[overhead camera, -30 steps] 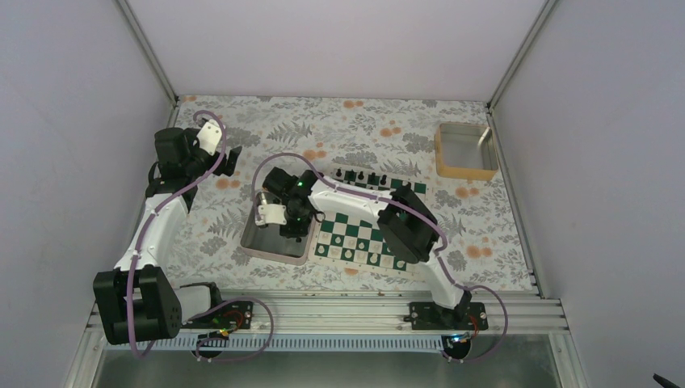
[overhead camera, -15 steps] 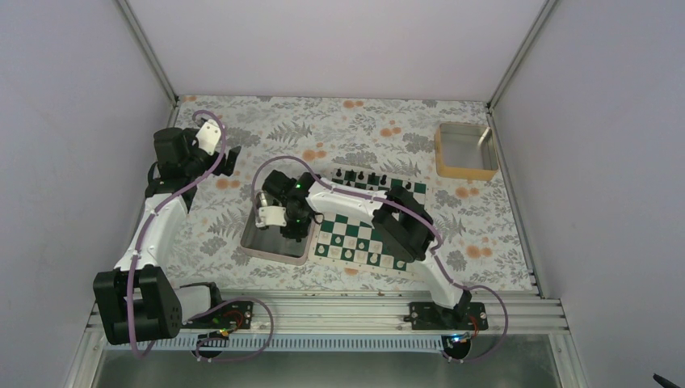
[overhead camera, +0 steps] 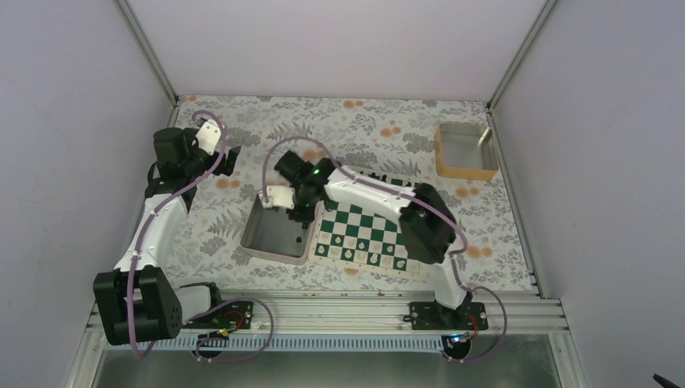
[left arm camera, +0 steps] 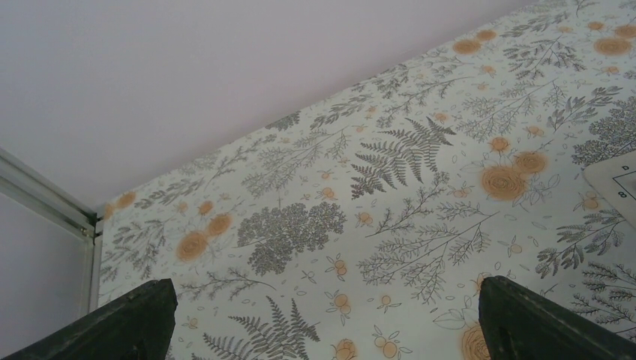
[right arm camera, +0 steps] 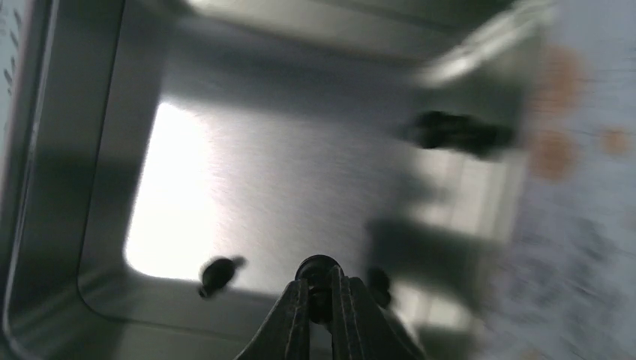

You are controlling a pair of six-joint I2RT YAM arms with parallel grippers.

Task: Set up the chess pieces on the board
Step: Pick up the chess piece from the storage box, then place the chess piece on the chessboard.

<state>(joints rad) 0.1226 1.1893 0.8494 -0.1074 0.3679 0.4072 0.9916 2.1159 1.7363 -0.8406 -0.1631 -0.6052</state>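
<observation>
Held chess piece (right arm camera: 317,268): clamped between the right gripper's (right arm camera: 321,292) closed fingers, just above the metal tray (right arm camera: 45,187).
Loose chess pieces (right arm camera: 216,274): lying on the tray floor.
Board (overhead camera: 367,238): just right of the tray.
Right arm (overhead camera: 363,192): stretched left across the board, wrist angled down.
Left gripper (left arm camera: 324,289): jaws wide apart, empty, over the floral cloth (left arm camera: 405,172).

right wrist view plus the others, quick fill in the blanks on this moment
The right gripper has its jaws ____ on a black chess piece.
It hangs above the metal tray, which sits ____ of the board in the top view.
The left gripper has its jaws ____, with nothing between them.
Missing: shut; left; open
</observation>
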